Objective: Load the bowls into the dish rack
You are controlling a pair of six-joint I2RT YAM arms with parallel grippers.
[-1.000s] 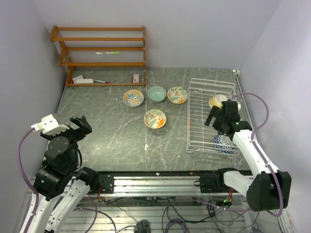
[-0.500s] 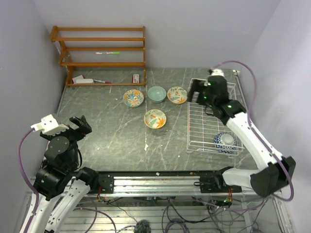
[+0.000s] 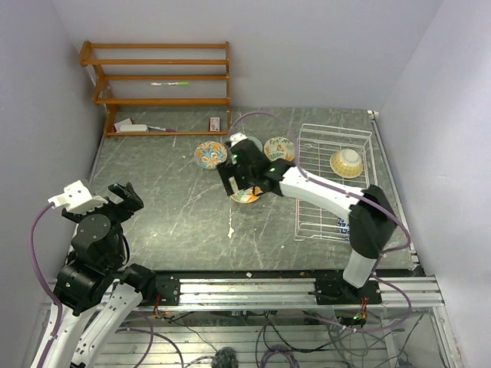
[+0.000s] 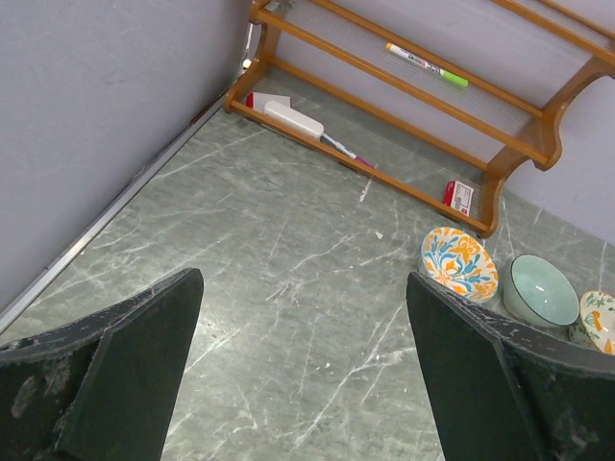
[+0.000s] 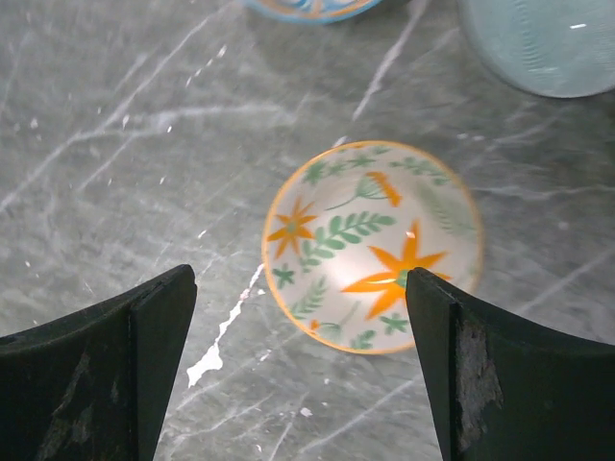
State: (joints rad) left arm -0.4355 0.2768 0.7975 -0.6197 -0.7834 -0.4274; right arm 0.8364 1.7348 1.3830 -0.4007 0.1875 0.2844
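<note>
Hovering my right tool [image 5: 300, 286] over the flowered bowl [image 5: 373, 246], I have its fingers spread wide with nothing pinched. The bowl sits upright on the grey tabletop [image 5: 115, 144] below the gap between them, and I cannot tell whether either finger touches it. Just beyond it stand the teal bowl [image 5: 538, 43] and, to that one's left, an orange-and-blue bowl [image 4: 458, 264], both upright and apart from each other. The white wire rack [image 3: 334, 126] lies well to the right of the flowered bowl, with a cream-bottomed bowl [image 3: 347, 161] tipped over inside its far end. My left tool [image 4: 303, 288] hangs spread and empty over the near left part of the tabletop, well apart from every bowl.
</note>
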